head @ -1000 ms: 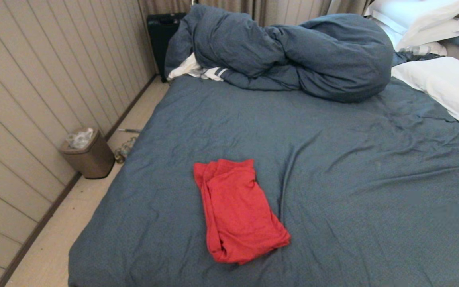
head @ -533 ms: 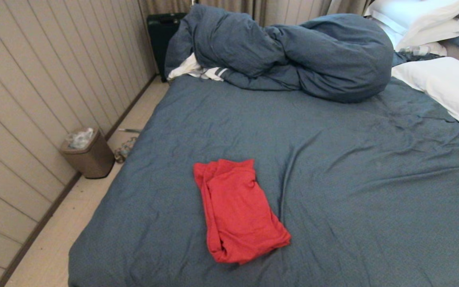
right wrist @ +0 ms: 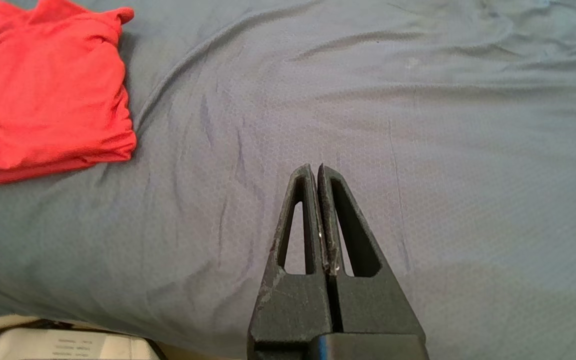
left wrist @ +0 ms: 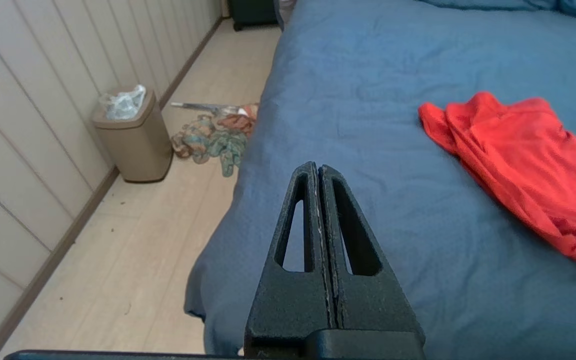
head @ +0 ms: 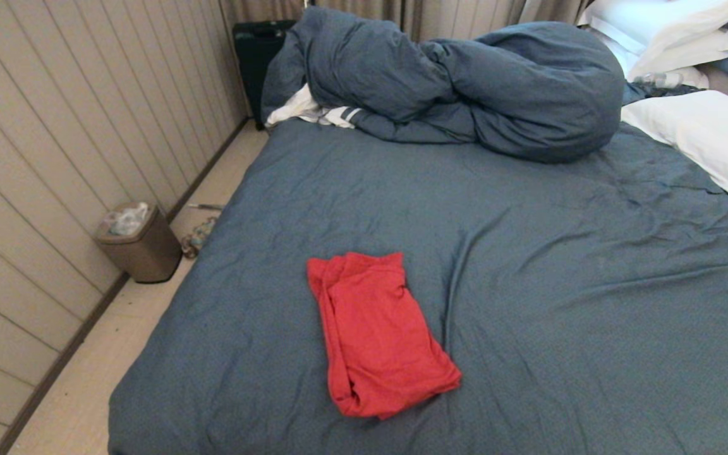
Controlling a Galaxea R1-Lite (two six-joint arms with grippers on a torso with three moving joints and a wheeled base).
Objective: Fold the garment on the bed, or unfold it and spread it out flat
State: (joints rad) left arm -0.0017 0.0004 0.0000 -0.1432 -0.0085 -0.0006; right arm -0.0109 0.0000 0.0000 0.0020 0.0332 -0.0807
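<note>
The shirt hasn't moved in the last second: shirt (head: 380, 335) sits folded on the bed (head: 528, 265), left gripper (left wrist: 318, 172) and right gripper (right wrist: 316, 171) clenched empty near it. Looks done.

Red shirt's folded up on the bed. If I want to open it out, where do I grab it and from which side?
Probably the loose layered edge at the far-left corner of the red shirt, where separate layers show. The near end looks like a rolled fold, harder to peel. Come from the robot's left with the left tool, which is nearer that corner and shut now.
</note>
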